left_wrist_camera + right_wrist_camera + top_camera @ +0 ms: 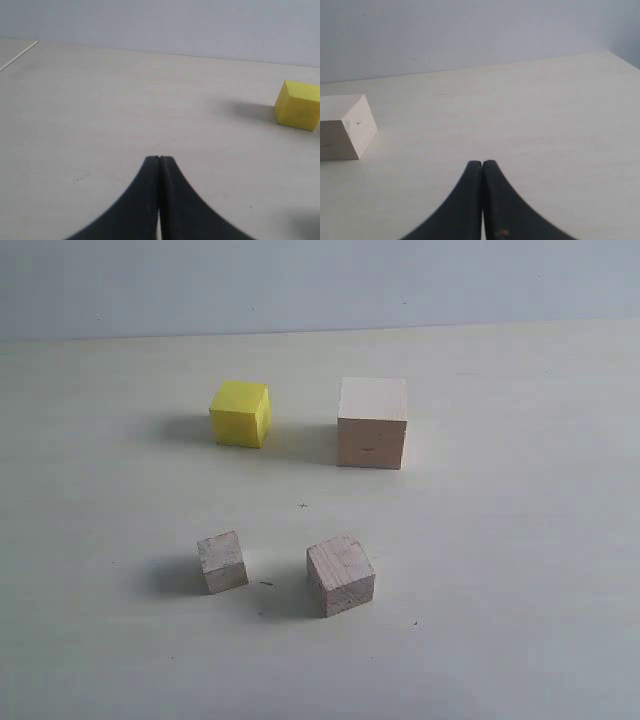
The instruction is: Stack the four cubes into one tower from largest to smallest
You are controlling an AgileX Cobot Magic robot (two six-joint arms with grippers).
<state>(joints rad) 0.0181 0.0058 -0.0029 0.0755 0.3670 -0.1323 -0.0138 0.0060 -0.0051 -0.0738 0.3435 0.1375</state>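
Nothing stacked yet. On the counter (520, 570), pale largest cube (372, 423) and yellow cube (240, 414) sit toward the far edge; mid greyish cube (340, 575) and smallest cube (222, 562) sit nearer the front edge. Left claw (159, 159) and right claw (482, 163) are pressed together, empty. Risk: off-centre placements compound and the tower tips.

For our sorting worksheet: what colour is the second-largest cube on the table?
Bright yellow. The second-largest cube shows best in the exterior view.
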